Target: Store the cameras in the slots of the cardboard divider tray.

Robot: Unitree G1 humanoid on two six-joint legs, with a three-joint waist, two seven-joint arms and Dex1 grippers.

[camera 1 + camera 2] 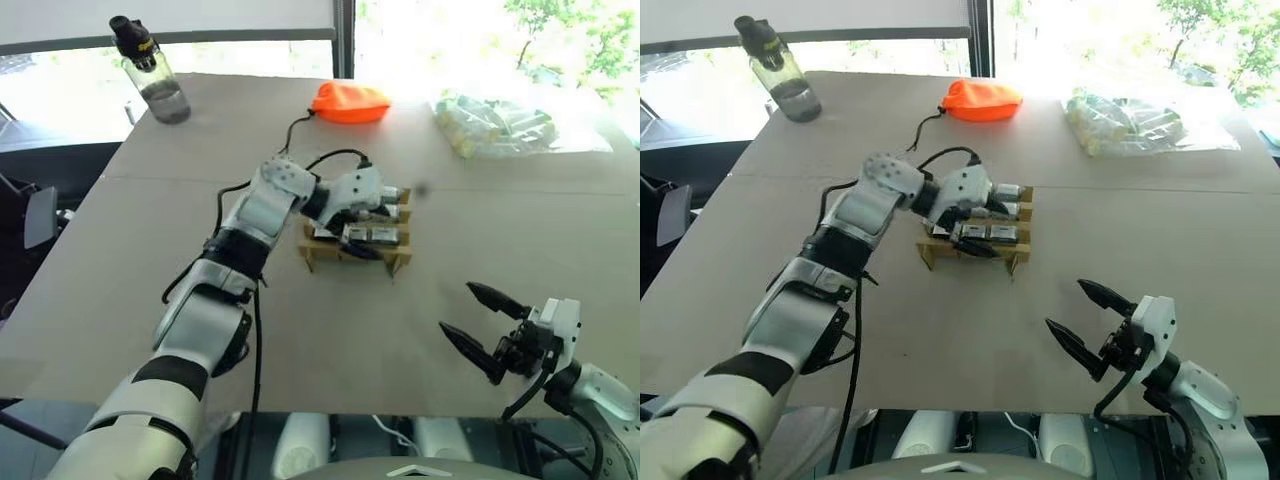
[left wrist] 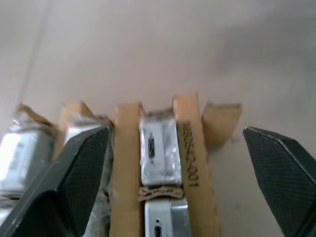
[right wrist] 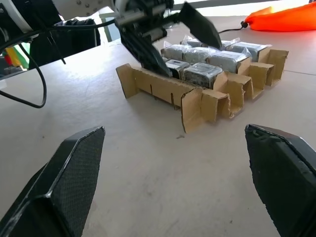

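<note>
The left gripper [image 1: 366, 240] hangs right over the cardboard divider tray [image 1: 356, 254] in the middle of the table [image 1: 300, 330], its two black fingers [image 2: 79, 168] spread wide — one on each side of a row of slots, with nothing pinched between them. From its wrist I look straight down on the cameras [image 2: 159, 150] already sitting in their slots: silver-grey blocks in clear wrap, one behind another between brown cardboard strips, with more in the next row over. Whether a finger brushes the wrap, I cannot tell.

The right gripper [image 1: 484, 326] waits near the table edge at about four o'clock from the tray, well apart from it, fingers gaping as wide and holding nothing.

The tray looks mostly filled — several wrapped cameras stand in the slots, while the end row nearest the right gripper shows bare cardboard.

At twelve o'clock from the tray lies an orange pouch [image 1: 349, 102]. At two o'clock, a clear bag of pale cylinders [image 1: 495, 125]. At ten o'clock, on the far corner, a water bottle [image 1: 150, 72] stands upright.
</note>
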